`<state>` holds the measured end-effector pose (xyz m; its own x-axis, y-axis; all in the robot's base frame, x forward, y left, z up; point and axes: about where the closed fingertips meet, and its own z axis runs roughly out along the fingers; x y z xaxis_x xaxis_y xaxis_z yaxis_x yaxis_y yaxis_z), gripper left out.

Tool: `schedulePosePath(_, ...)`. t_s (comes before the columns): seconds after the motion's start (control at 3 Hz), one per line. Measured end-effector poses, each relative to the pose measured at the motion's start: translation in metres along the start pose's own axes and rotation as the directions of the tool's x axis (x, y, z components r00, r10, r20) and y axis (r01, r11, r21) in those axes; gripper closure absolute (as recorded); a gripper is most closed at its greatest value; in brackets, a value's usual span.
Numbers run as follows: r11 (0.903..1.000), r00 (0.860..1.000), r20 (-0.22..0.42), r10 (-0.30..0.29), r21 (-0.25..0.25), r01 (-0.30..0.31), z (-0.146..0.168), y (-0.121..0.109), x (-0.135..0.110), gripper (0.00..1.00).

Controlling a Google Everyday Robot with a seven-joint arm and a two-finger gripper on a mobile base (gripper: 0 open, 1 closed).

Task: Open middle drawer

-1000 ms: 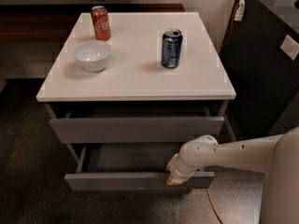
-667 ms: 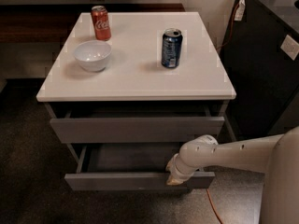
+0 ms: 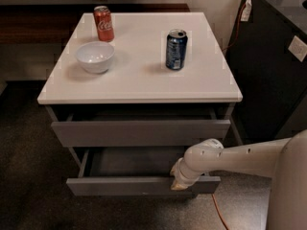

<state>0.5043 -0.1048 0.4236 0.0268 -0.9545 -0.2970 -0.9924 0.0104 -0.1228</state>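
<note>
The middle drawer (image 3: 120,186) is a plain grey flat front, pulled well out from the cabinet, and its shallow grey box (image 3: 134,161) shows behind it. My gripper (image 3: 179,181) is at the top edge of that front, right of centre, at the end of the white arm (image 3: 240,155) that reaches in from the right. Above it, another grey drawer front (image 3: 139,132) stands slightly out under the white tabletop (image 3: 139,80).
On the tabletop stand a red cola can (image 3: 103,23), a white bowl (image 3: 95,56) and a blue can (image 3: 176,49). A dark cabinet (image 3: 273,71) stands close on the right, and an orange cable (image 3: 218,212) lies on the dark floor.
</note>
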Motion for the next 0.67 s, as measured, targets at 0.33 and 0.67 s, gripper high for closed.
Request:
schedulePosePath(0.33, 1.0000, 1.000, 0.000, 0.000, 0.000, 0.000, 0.000, 0.000, 0.000, 0.54)
schedulePosePath(0.67, 0.9998, 1.000, 0.006, -0.001, -0.022, 0.001, 0.002, 0.011, 0.000, 0.31)
